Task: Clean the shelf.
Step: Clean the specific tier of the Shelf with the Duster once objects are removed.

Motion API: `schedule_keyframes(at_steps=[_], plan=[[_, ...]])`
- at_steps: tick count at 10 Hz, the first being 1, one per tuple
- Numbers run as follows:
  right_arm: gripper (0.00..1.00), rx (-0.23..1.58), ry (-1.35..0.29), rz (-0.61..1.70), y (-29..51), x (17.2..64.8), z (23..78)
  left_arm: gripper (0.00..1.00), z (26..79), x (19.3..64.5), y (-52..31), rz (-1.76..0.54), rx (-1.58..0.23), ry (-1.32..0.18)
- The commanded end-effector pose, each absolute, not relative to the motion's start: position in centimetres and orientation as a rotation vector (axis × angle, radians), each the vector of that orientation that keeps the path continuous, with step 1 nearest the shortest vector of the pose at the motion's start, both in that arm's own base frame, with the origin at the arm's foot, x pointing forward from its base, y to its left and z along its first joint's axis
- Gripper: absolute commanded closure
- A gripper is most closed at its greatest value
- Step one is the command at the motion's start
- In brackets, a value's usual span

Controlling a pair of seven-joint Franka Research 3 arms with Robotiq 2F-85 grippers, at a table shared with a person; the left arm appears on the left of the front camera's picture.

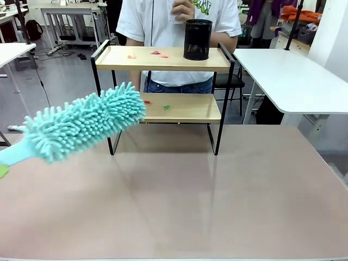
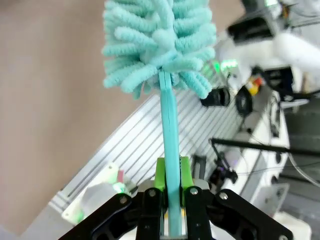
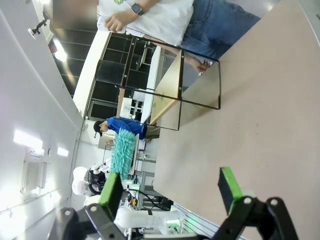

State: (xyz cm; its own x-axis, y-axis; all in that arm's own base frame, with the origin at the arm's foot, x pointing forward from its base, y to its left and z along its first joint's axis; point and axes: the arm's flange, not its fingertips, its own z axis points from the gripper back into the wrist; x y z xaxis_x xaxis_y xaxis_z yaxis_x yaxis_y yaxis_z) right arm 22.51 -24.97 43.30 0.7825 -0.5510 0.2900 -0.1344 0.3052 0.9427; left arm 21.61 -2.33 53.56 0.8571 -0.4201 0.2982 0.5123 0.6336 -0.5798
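Left tool [image 2: 170, 200] is clamped tight on the thin handle [image 2: 169, 125] of a fluffy teal duster [image 1: 81, 128], and the head pokes in from the left, its tip right at the left end of the shelf [image 1: 163, 65], level with the lower board. Whether the fibres touch the wood, I can't tell from here. The shelf stands at the far middle of the worktop [image 1: 190, 201], 2 boards in a black frame, and small scraps [image 1: 147, 101] lie on both tiers, so the sweeping looks barely begun. A black mesh cup [image 1: 197, 39] sits on the top board toward the right, with a person [image 1: 163, 22] standing just behind. Next move, as I read it: slide the head rightward along the lower board between the side rails, pushing the bits out without snagging the left post. Right tool [image 3: 170, 186] hangs over the near worktop with its jaws wide apart, holding nothing. The surface is a smooth pinkish-tan, faintly glossy. Around it are white tables [image 1: 293, 76] and a grey floor [image 1: 60, 81].
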Motion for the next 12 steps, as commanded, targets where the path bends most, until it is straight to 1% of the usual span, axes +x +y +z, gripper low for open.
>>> schedule_keyframes(at_steps=[1,3,4,5,9,10,12], plan=[[0.00,1.262,-0.688,-0.285,-25.0,22.7,43.4,0.88,50.2,22.6,-4.8,-0.428,-0.706,-0.149],[0.00,1.262,-0.688,-0.285,-25.0,22.7,43.4,0.88,49.9,24.2,-5.1,-0.376,-0.689,-0.139],[0.00,1.262,-0.688,-0.285,-25.0,22.7,43.4,0.88,50.1,24.4,-4.5,-0.397,-0.689,-0.112],[0.00,1.262,-0.688,-0.285,-25.0,22.7,43.4,0.88,52.4,25.0,-4.2,-0.409,-0.671,-0.138],[0.00,1.262,-0.688,-0.285,-25.0,22.7,43.4,0.88,51.8,25.5,-5.5,-0.414,-0.684,-0.127],[0.00,1.262,-0.688,-0.285,-25.0,22.7,43.4,0.88,52.1,25.5,-6.6,-0.409,-0.702,-0.141],[0.00,1.262,-0.688,-0.285,-25.0,22.7,43.4,0.88,52.4,26.0,-8.3,-0.309,-0.642,-0.210]])
